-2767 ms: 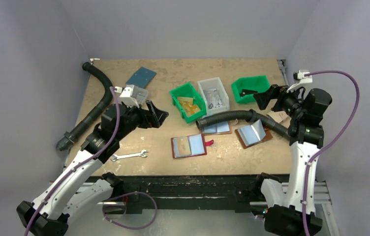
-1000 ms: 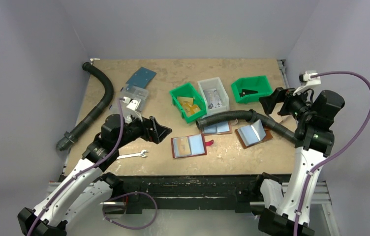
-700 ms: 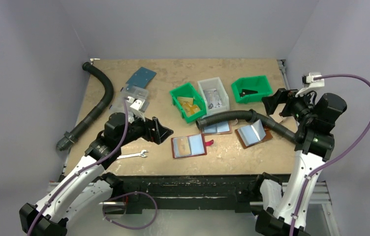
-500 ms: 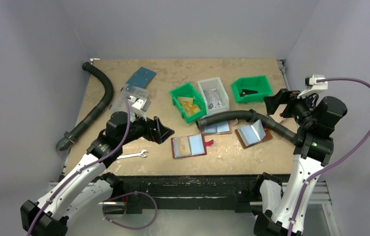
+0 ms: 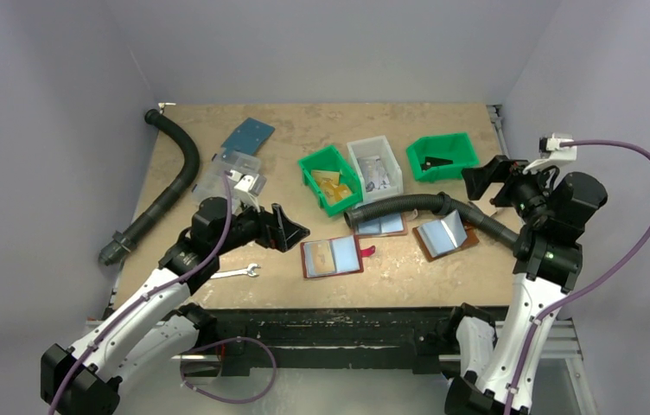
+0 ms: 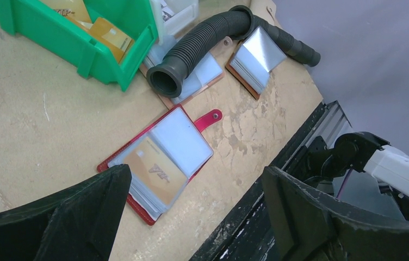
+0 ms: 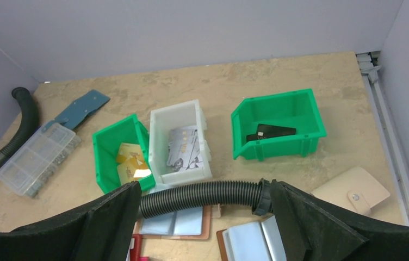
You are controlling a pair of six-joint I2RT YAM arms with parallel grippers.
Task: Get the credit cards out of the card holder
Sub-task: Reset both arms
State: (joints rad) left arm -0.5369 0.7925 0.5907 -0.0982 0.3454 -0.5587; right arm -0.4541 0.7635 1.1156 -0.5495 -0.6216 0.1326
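The dark red card holder (image 5: pixel 332 257) lies open and flat near the table's front edge, its small red tab (image 5: pixel 367 252) pointing right. In the left wrist view the card holder (image 6: pixel 116 159) shows a tan-orange credit card (image 6: pixel 153 169) in its left pocket and a pale blue-grey pocket (image 6: pixel 183 138) on the right. My left gripper (image 5: pixel 285 229) hangs open just left of the holder and above it, holding nothing. My right gripper (image 5: pixel 486 179) is open at the far right, well above the table, apart from the holder.
A black ribbed hose (image 5: pixel 399 206) lies across two brown folders (image 5: pixel 380 226) (image 5: pixel 444 235) behind the holder. Two green bins (image 5: pixel 330 179) (image 5: pixel 441 156) and a white bin (image 5: pixel 374 168) stand further back. A wrench (image 5: pixel 228 274), a clear box (image 5: pixel 228 169) and a long hose (image 5: pixel 170 186) lie at the left.
My left gripper has crept rightwards towards the card holder. The right arm has drawn back a little to the right. Both grippers stay open.
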